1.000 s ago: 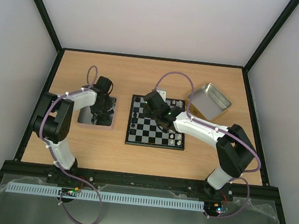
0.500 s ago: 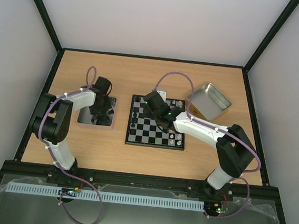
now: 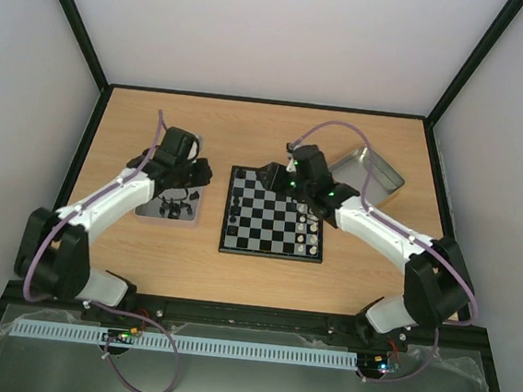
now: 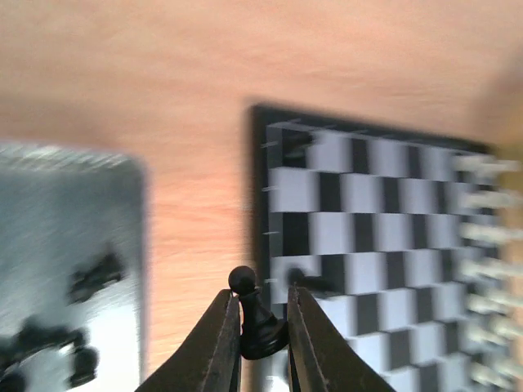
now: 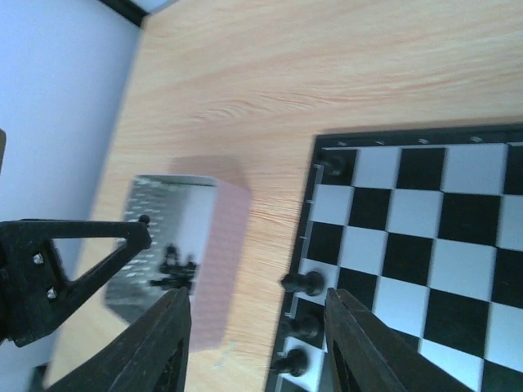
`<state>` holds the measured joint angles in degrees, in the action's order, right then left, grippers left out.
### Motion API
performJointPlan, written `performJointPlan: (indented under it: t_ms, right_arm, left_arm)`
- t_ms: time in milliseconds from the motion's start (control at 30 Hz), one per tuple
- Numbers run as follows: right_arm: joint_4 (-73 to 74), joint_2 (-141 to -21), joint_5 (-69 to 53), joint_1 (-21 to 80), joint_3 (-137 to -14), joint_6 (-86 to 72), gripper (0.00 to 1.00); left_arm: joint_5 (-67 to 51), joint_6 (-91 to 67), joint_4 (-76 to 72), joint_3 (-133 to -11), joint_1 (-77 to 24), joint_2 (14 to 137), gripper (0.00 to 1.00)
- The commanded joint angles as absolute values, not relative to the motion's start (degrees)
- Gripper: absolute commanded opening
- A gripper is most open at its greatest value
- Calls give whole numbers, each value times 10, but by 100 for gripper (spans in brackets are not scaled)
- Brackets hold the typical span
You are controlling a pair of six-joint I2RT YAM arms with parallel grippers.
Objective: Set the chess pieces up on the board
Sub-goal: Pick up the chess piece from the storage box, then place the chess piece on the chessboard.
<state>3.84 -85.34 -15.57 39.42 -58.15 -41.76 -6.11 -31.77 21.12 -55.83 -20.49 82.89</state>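
A black pawn (image 4: 258, 320), one of the chess pieces, is pinched between the fingers of my left gripper (image 4: 263, 327), which hangs shut over the strip of table between the left tray and the board (image 4: 384, 237). From above, this gripper (image 3: 192, 173) sits over the tray's far right corner. My right gripper (image 5: 257, 327) is open with nothing in it, above the board's left edge (image 5: 308, 220), where black chess pieces (image 5: 302, 283) stand in the edge column. In the top view it (image 3: 271, 178) hovers at the board's (image 3: 272, 229) far edge.
The shiny left tray (image 3: 149, 206) holds several loose black pieces (image 5: 172, 269). Pale silvery pieces (image 3: 309, 238) line the board's right side. A second metal tray (image 3: 375, 174) leans at the back right. My two grippers are about half a board's width apart.
My left gripper closed on a black pawn in the tray, lifted it and swung toward the board. My right gripper pulled back from the board's left squares and opened wider.
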Motion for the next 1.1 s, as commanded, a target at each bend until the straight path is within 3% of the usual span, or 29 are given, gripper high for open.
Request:
performJointPlan:
  t_ms: [0,133,333,633,1067]
  right_arm:
    - [-69,-818,-367,346,-552,-444,46]
    - [-164,-805,-501,334,-545,-506,54]
    - [-284,-793,-564,338,-531,-600,59]
    - [-358,-786,-595,346,-515,-670,45]
    - [-349,-755,-617,351,-496,-657,32]
  left_arm:
    - [-244,-259,105,-531,-206,757,12]
    - [-367,-245,70,-540,-212,721,12]
    - [-537,-227,17,-542,-215,693,12]
    - [-659,-193,-22,-530,-217,658,12]
    - [-671,-166,-8,-536,-217,655,13]
